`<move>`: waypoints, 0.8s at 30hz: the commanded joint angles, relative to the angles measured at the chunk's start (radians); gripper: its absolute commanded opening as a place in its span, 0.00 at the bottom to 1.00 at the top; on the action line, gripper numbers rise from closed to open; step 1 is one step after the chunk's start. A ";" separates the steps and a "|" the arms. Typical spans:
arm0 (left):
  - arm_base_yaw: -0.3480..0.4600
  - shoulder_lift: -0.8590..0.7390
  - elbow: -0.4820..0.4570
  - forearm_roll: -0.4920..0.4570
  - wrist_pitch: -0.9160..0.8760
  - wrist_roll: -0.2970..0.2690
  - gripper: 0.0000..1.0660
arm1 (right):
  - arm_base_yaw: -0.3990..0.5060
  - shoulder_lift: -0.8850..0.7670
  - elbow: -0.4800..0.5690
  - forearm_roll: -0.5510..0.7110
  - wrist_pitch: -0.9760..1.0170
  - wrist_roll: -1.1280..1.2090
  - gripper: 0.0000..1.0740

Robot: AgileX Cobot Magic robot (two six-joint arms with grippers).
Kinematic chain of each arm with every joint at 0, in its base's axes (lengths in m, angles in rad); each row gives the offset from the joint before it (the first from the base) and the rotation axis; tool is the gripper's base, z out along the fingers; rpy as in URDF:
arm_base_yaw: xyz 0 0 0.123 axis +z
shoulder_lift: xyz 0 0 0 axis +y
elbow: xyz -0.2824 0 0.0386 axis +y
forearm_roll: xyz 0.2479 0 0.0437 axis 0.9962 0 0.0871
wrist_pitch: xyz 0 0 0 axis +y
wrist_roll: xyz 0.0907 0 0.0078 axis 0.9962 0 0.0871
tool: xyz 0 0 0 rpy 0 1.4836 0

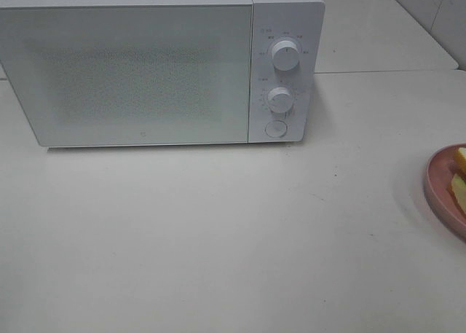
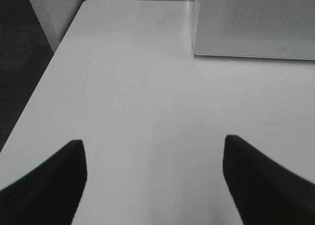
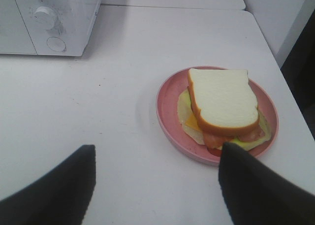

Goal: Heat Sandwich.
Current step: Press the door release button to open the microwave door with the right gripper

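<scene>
Gaping wide, the left pincer [image 2: 153,141] and right pincer [image 3: 157,147] hold nothing. The sandwich [image 3: 224,99] lies on a plate [image 3: 166,102] just ahead of the right one.

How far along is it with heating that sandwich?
Nothing looks done: the microwave door is shut and the sandwich sits on its pink plate on the table. Nothing is in hand: the left gripper and right gripper are open, empty. Remaining: open the door, load the sandwich, close, start.
</scene>
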 commanded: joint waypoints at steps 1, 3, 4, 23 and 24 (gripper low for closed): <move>0.001 -0.017 0.003 0.006 -0.018 -0.001 0.69 | 0.001 -0.022 0.005 -0.008 -0.011 0.005 0.64; 0.001 -0.017 0.003 0.006 -0.018 -0.001 0.69 | 0.001 -0.022 0.005 -0.008 -0.011 0.005 0.64; 0.001 -0.017 0.003 0.006 -0.018 -0.001 0.69 | 0.001 -0.022 0.005 -0.008 -0.011 0.005 0.64; 0.001 -0.017 0.003 0.006 -0.018 -0.001 0.69 | 0.001 -0.022 0.005 -0.007 -0.011 0.004 0.64; 0.001 -0.017 0.003 0.006 -0.018 -0.001 0.69 | 0.001 -0.022 0.005 -0.007 -0.011 0.004 0.64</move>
